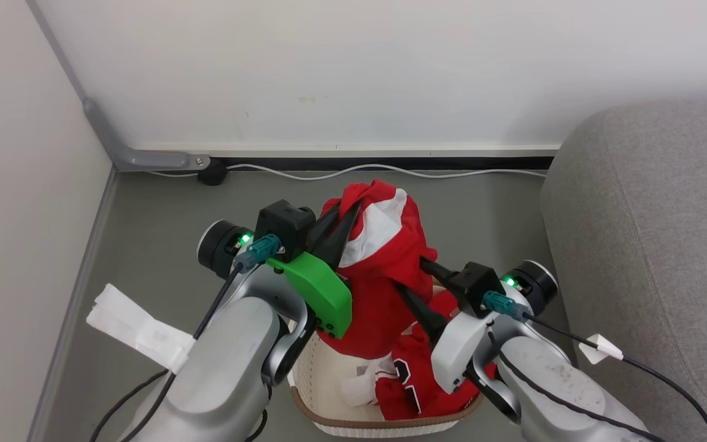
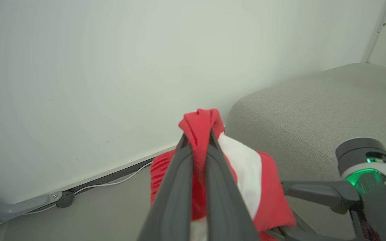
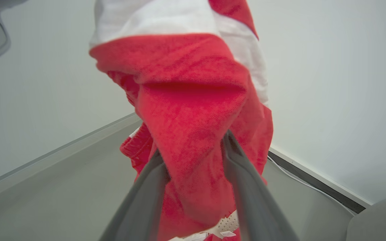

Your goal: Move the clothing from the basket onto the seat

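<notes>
A red garment with a white band (image 1: pixel 384 276) hangs lifted above the basket (image 1: pixel 341 423), and my left gripper (image 1: pixel 350 212) is shut on its top fold. In the left wrist view that gripper (image 2: pixel 198 137) pinches the red cloth (image 2: pixel 199 124). My right gripper (image 1: pixel 410 275) reaches in from the right. Its fingers stand apart around a lower fold of the same garment (image 3: pixel 193 110); in the right wrist view the gripper (image 3: pixel 194 147) has cloth between both fingers. Another red garment with black numerals (image 1: pixel 415 374) lies in the basket. The grey seat (image 1: pixel 654 233) is at the right.
A white wall runs close behind, with a white cable (image 1: pixel 359 169) and a grey conduit (image 1: pixel 145 161) along its foot. Another wall closes the left side. Grey floor (image 1: pixel 163 245) lies left of the basket. The seat's rounded edge (image 2: pixel 313 110) is close to my right arm.
</notes>
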{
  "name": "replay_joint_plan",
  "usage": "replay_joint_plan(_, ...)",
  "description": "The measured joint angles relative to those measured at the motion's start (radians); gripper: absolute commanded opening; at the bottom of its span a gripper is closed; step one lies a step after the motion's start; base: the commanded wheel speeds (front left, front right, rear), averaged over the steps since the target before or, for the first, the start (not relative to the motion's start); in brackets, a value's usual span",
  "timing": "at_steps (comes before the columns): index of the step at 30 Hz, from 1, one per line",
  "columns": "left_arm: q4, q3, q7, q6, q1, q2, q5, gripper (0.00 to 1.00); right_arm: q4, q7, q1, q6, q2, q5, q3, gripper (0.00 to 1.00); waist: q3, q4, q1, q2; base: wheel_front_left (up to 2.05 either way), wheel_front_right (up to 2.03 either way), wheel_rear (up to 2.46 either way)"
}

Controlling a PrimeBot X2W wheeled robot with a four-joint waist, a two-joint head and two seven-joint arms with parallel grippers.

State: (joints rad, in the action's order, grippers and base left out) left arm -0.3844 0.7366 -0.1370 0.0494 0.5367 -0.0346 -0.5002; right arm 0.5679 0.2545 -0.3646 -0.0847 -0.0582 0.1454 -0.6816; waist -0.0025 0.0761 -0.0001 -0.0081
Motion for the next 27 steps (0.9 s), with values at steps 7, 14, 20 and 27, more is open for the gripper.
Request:
replay_joint_plan(7, 0.002, -0.024, 0.000, -0.034, -0.009, 0.000, 0.000, 0.00, 0.004, 0.000, -0.006, 0.016, 0.000, 0.040, 0.007, 0.00, 0.005, -0.011, 0.0000, 0.0000, 0.00, 0.00, 0.00)
replay_joint_plan(14, -0.002, -0.049, -0.019, -0.060, -0.033, -0.001, 0.000, 1.00, 0.001, 0.000, -0.012, 0.032, 0.000, 0.050, 0.036, 0.00, 0.011, -0.036, 0.0000, 0.0000, 0.00, 0.00, 0.00)
replay_joint_plan(20, -0.002, -0.059, -0.042, -0.068, -0.044, -0.009, 0.000, 1.00, -0.016, 0.000, -0.017, 0.053, -0.001, 0.059, 0.080, 0.00, 0.015, -0.066, 0.0000, 0.0000, 0.00, 0.00, 0.00)
replay_joint_plan(27, -0.004, -0.062, -0.059, -0.067, -0.083, -0.029, -0.004, 1.00, -0.056, 0.000, -0.021, 0.078, -0.018, 0.066, 0.145, 0.00, 0.019, -0.104, 0.0000, 0.0000, 0.00, 0.00, 0.00)
